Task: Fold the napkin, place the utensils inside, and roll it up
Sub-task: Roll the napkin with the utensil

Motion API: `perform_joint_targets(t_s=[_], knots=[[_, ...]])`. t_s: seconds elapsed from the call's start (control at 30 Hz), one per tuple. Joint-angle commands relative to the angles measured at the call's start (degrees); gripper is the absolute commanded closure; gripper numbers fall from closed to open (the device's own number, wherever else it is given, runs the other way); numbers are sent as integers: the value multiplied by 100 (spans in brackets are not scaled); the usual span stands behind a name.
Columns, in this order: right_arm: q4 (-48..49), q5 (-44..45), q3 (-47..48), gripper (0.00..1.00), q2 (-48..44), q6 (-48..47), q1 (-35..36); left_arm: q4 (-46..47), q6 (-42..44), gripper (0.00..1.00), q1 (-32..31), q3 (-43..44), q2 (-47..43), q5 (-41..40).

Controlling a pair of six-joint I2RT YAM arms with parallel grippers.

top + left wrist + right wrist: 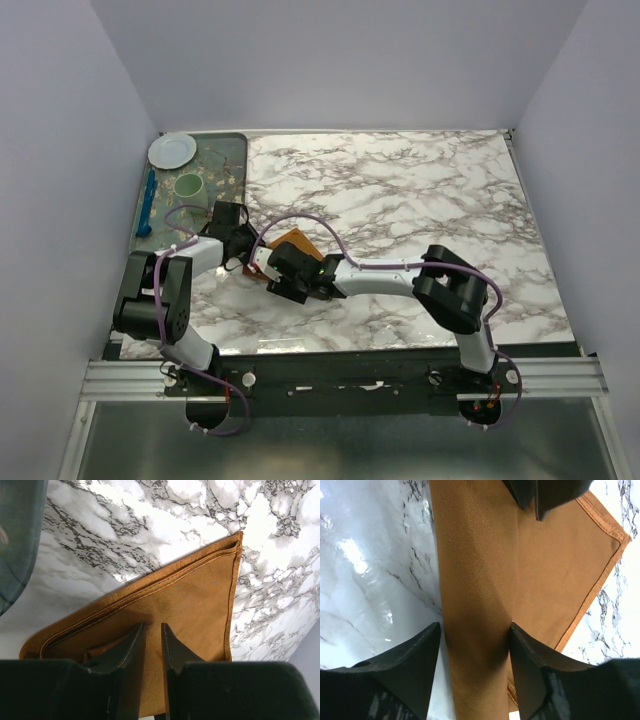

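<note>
The rust-orange napkin (298,240) lies folded on the marble, mostly under both grippers. In the left wrist view it (200,595) shows stacked hemmed edges along its far side. My left gripper (152,626) stands on it with the jaws nearly together, tips slightly apart on the cloth. It also shows in the top view (243,255). In the right wrist view part of the napkin (480,605) is rolled into a tube. My right gripper (475,630) is open and straddles that roll, its right finger against it. The copper fork is hidden.
A dark tray (228,158) at the back left holds a white plate (172,150) and a green cup (188,186). A blue utensil (148,203) lies at its left edge. Purple cables loop over both arms.
</note>
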Motion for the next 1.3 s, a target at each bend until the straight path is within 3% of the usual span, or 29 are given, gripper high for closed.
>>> perform_joint_targets(t_s=[0.0, 0.13, 0.2, 0.27, 0.53, 0.57, 0.63, 0.8, 1.07, 1.13, 1.2, 1.27], knots=[[22, 263, 110, 40, 367, 234, 16, -156, 91, 72, -23, 102, 259, 2], [5, -79, 31, 54, 411, 586, -80, -199, 126, 71, -23, 242, 277, 2], [-22, -247, 13, 66, 411, 814, -177, -278, 170, 69, -23, 339, 260, -24], [-30, -484, -13, 73, 403, 955, -238, -383, 232, 64, -23, 576, 225, -103], [-31, -1431, -101, 78, 403, 1843, -528, -1622, 776, 42, 38, 2261, 128, -779], [-31, -1547, -110, 78, 420, 1922, -607, -1823, 812, 35, 47, 2438, 128, -893], [-22, -1967, -84, 78, 455, 2185, -695, -2281, 795, 34, 47, 2746, 67, -1201], [-4, -3032, 31, 77, 657, 2817, -1108, -2782, 680, 31, 47, 2458, -328, -1334], [575, -4913, -153, 75, 938, 3671, -1732, -2731, 233, 30, -172, 867, -1339, -781], [856, -5237, -232, 74, 991, 3978, -1794, -2757, -117, 26, -374, 744, -1515, -876], [1311, -5511, -408, 73, 1070, 4328, -1908, -2714, -356, 13, -480, 700, -1586, -1245], [1376, -5652, -426, 73, 1158, 4436, -1970, -2661, -532, 10, -568, 717, -1481, -1299]])
